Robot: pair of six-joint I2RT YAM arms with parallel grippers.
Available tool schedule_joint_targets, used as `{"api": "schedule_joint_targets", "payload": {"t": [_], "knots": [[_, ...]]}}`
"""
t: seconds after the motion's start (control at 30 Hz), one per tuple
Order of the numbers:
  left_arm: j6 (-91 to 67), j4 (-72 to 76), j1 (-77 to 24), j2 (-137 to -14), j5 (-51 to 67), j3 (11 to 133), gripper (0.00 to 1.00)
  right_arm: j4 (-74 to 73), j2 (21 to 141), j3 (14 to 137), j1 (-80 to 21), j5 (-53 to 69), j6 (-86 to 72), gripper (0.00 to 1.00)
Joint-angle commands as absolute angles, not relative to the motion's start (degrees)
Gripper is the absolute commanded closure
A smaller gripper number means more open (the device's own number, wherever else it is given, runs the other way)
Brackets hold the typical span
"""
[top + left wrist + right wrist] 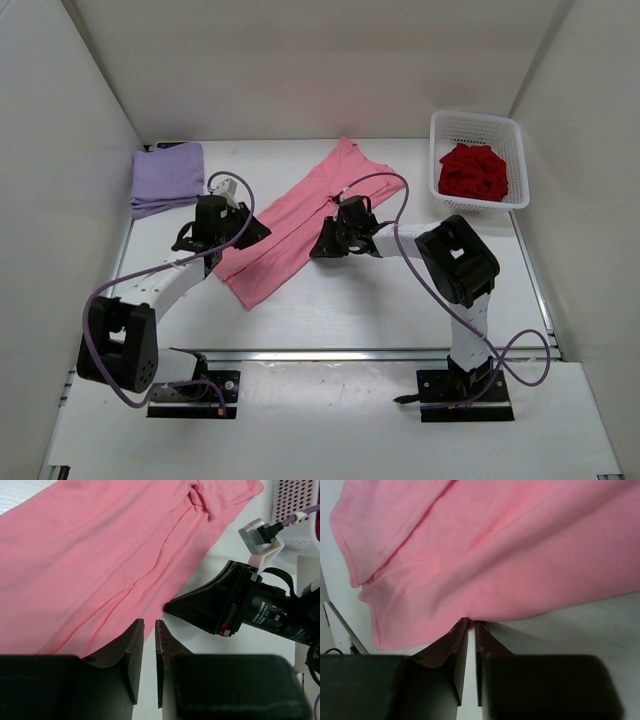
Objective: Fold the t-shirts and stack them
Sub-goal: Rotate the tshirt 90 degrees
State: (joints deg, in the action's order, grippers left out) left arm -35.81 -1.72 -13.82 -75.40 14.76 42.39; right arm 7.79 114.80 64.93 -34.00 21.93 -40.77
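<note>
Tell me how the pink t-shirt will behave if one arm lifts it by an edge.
Probably floppy: the pink t-shirt lies in soft creases, so it would likely drape and sag. It looks thin, so likely light. Pushed, it would probably bunch rather than slide.

The white worktop (380, 300) has a folded lavender t-shirt (167, 178) in its far left corner, a pink t-shirt (300, 225) lying diagonally across the middle, and a basket (440, 165) in the far right corner.

Bright, even light; soft faint shadows
</note>
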Motion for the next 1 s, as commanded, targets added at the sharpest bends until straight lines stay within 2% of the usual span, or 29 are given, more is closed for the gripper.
{"api": "schedule_joint_targets", "payload": {"t": [0.0,0.1,0.3,0.43,0.5,0.53,0.57,0.63,0.67,0.77,0.87,0.93,0.97], "knots": [[-35.77,-0.61,-15.55,-77.33,13.63,45.43,0.73,8.52,115.84,64.07,-32.44,22.49,-41.13,0.93],[-36.3,1.04,-17.31,-80.84,12.75,49.91,0.73,8.44,115.23,63.46,-30.51,23.81,-41.14,1.0],[-33.85,-1.65,-17.93,-90.25,11.78,59.49,0.7,5.99,105.14,53.1,-28.14,26.89,-36.66,1.0],[-32.53,-3.33,-18.02,-98.15,10.54,66.34,0.63,0.11,98.62,46.25,-24.88,29.0,-31.56,1.0],[-30.16,-5.7,-18.1,-103.08,11.68,73.87,0.54,-2.19,94.59,42.82,-22.77,29.79,-29.37,1.0],[-27.88,-8.85,-17.84,-107.36,13.6,79.92,0.51,-2.89,93.96,42.11,-21.89,31.19,-28.57,0.94],[-27.43,-13.4,-18.36,-112.62,14.67,83.55,0.48,-4.9,93.09,41.58,-21.54,31.46,-27.35,0.84],[-25.41,-18.43,-19.24,-119.57,15.38,96.27,0.46,-6.93,91.68,42.01,-20.31,30.94,-25.76,0.72],[-24.62,-20.63,-20.03,-123.62,14.95,98.76,0.43,-6.51,91.23,42.1,-19.95,31.2,-25.4,0.68],[-24.35,-26.69,-20.66,-135.04,14.94,114.84,0.44,-3.0,88.69,41.05,-18.99,33.92,-26.63,0.67],[-23.91,-38.1,-21.18,-149.0,14.42,142.63,0.47,-0.27,86.93,39.81,-18.55,35.33,-28.04,0.67],[-24.6,-40.52,-20.74,-154.33,11.87,149.48,0.47,-0.53,86.31,39.29,-18.89,35.59,-28.12,0.67],[-25.65,-36.69,-20.31,-153.38,12.39,144.37,0.47,1.04,86.05,39.03,-19.16,35.77,-27.95,0.67]]}}
